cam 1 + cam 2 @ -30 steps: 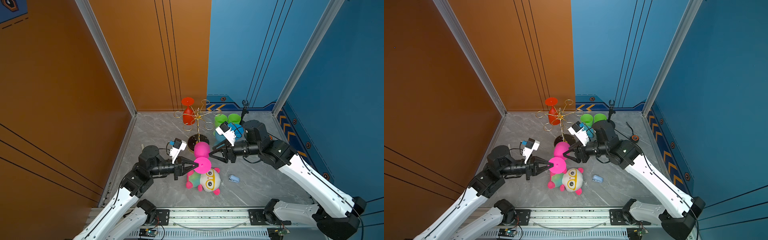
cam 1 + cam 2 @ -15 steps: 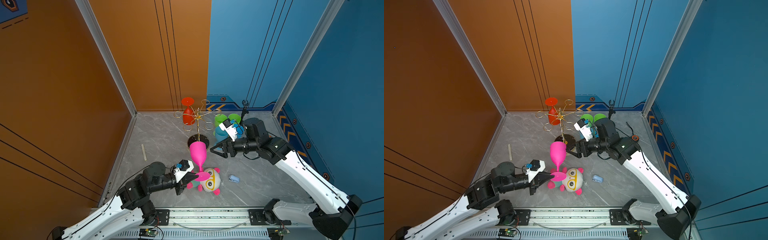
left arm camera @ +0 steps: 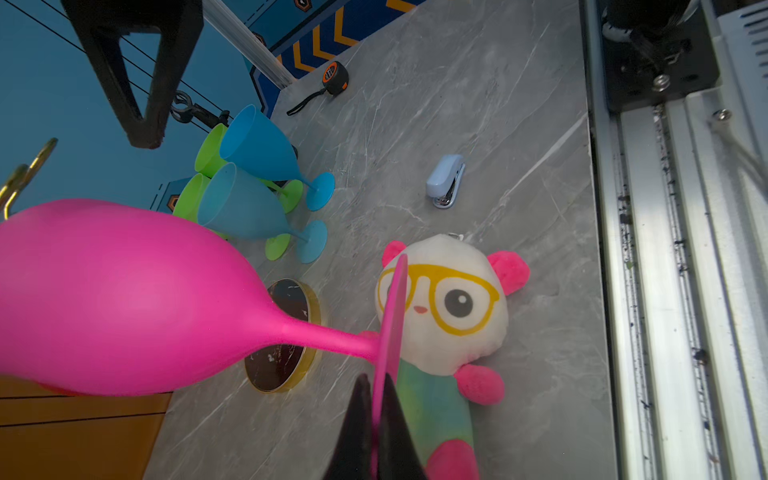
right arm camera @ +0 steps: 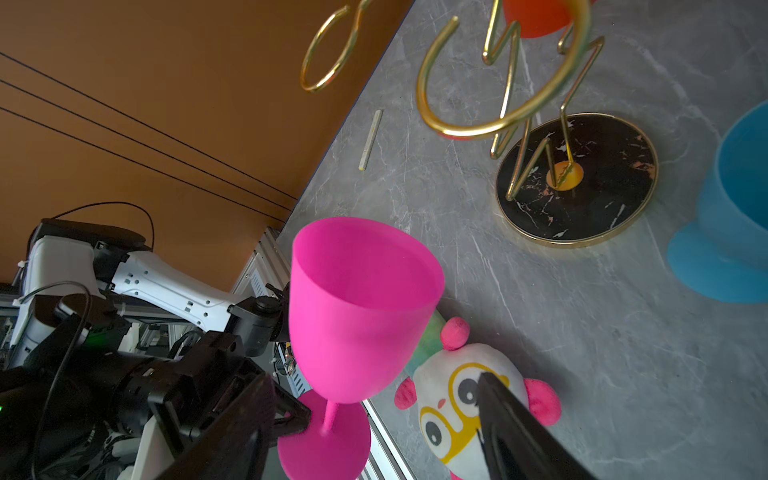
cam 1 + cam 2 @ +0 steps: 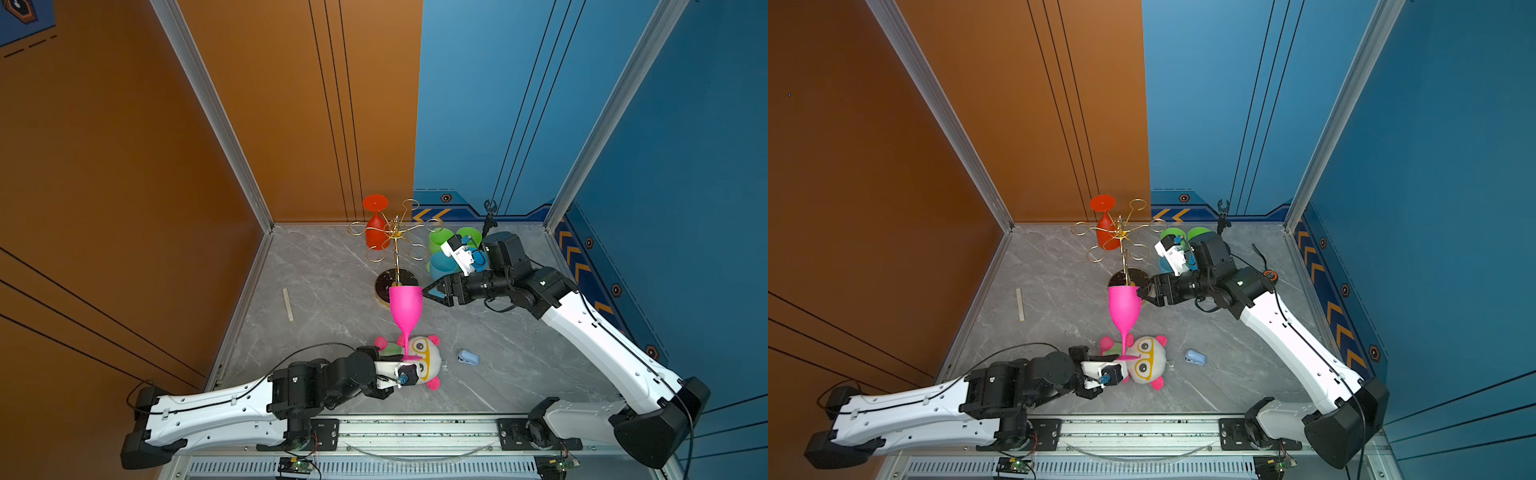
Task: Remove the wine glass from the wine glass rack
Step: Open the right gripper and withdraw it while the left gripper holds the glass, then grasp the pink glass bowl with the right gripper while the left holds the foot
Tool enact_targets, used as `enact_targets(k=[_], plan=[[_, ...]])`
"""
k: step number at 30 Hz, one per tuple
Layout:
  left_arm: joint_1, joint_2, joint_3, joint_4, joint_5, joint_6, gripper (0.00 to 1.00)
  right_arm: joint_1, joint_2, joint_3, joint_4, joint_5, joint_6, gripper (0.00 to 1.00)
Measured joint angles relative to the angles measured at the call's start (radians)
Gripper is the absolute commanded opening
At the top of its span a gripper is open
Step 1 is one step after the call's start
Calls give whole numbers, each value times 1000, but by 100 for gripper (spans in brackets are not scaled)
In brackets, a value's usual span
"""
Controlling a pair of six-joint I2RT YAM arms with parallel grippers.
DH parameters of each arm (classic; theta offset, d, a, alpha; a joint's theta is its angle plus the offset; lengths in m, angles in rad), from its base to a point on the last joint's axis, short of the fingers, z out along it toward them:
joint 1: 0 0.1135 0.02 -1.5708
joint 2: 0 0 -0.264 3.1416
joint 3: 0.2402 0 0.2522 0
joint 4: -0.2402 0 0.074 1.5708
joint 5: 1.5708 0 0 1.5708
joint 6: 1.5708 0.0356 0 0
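Over the last second the left arm (image 5: 216,409) has sunk low towards the front rail, while the right arm (image 5: 582,324) has stayed up near the back of the counter (image 5: 332,270). The pink wine glass (image 5: 405,305), which was lying sideways between both pincers a second ago, now stands upright with its bowl opening upward. It hangs on no loop of the wine glass rack (image 5: 395,231) and is held in front of the rack's round base, above the plush panda (image 5: 428,361). A red glass (image 5: 376,232) remains hooked upside down on the rack.

The right pincer (image 5: 431,292) has let go. Its fingers are spread and hold nothing, and its tips sit just beside the bowl's rim. The wrist view shows them well apart on either side, with the bowl beyond them. The removal therefore looks done, and the glass has passed to one arm alone. Setting it down is probably what remains.

The left pincer (image 3: 375,380) is pressed together on the edge of the glass's flat foot. The stem and bowl rise away from it, so the glass is carried only by that thin rim.
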Motion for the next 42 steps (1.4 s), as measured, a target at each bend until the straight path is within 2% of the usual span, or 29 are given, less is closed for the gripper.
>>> enact_targets(k=[8,20,34,40,42], plan=[[-92,13,-58,30,-234,184,0,-35,36,27,-23,6,18,74],[-118,29,-109,119,-391,370,0,-33,102,155,-76,2,4,65],[-126,21,-175,250,-478,595,0,19,159,213,-172,2,-62,33],[-126,-5,-209,276,-505,657,0,22,169,217,-194,2,-80,17],[-127,-11,-210,276,-507,672,0,25,172,219,-195,2,-81,15]])
